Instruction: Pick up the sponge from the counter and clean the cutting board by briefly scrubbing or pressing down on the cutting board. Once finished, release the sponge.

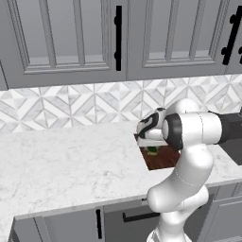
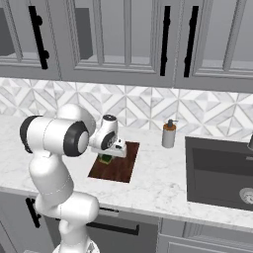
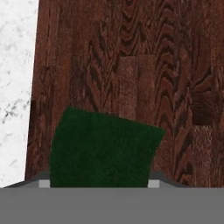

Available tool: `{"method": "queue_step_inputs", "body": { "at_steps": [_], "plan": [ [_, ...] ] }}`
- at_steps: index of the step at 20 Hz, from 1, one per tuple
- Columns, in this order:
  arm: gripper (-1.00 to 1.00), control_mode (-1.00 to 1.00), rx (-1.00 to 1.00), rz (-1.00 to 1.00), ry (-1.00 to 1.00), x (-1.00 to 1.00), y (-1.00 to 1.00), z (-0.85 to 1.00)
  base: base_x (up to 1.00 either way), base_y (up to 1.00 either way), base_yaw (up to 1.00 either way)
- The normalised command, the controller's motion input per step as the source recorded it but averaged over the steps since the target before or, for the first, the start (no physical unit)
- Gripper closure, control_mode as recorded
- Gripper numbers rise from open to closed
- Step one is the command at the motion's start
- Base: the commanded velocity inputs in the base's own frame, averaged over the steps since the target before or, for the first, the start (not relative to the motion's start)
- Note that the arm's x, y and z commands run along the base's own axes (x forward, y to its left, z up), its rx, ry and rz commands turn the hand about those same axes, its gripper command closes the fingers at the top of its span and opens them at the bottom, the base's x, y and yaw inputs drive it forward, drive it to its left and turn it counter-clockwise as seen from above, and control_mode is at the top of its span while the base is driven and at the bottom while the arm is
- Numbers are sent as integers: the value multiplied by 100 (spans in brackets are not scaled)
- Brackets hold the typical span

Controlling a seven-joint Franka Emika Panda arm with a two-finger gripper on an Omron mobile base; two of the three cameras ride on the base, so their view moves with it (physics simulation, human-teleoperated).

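Hand view: the sponge (image 3: 103, 148) sits between the two finger tips, its dark green scrub layer facing the camera. The jaws are closed on it, one tip at each side of the block. Behind the sponge lies the cutting board (image 3: 144, 65), dark reddish-brown with clear wood grain. A strip of white marble counter (image 3: 15, 87) runs along the left side of this view, next to one long edge of the board.

Right base view: the gripper (image 2: 106, 157) points down over the left side of the cutting board (image 2: 118, 168). The sponge (image 2: 105, 158) shows below the hand as a small yellow and green block; whether it touches the board cannot be told. The board lies on the counter (image 2: 158, 188), nearer the tiled wall than its front edge. A soap dispenser (image 2: 169, 134) stands near the back edge of the counter, between the board and the dark sink (image 2: 217, 173).

Left base view: the arm covers most of the cutting board (image 1: 160, 158). The sponge (image 1: 152, 150) is just visible under the gripper (image 1: 152, 147).
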Motion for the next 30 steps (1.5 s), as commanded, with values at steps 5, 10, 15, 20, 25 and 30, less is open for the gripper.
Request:
{"method": "queue_step_inputs", "body": {
  "at_steps": [5, 10, 15, 20, 25, 30],
  "plan": [
    [100, -100, -4, 0, -6, 2, 0, -44, 0, 0, 0],
    [100, -100, 0, 0, -5, 45, 2, 2, 0, 0, 0],
    [100, -100, 0, 0, -2, 63, 0, 5, 0, 0, 0],
    [100, -100, 0, 0, 0, 16, 0, -53, 0, 0, 0],
    [100, -100, 0, 0, -5, 19, 0, -32, 0, 0, 0],
    [100, -100, 5, 0, -4, 53, 0, 6, 0, 0, 0]
  ]
}}
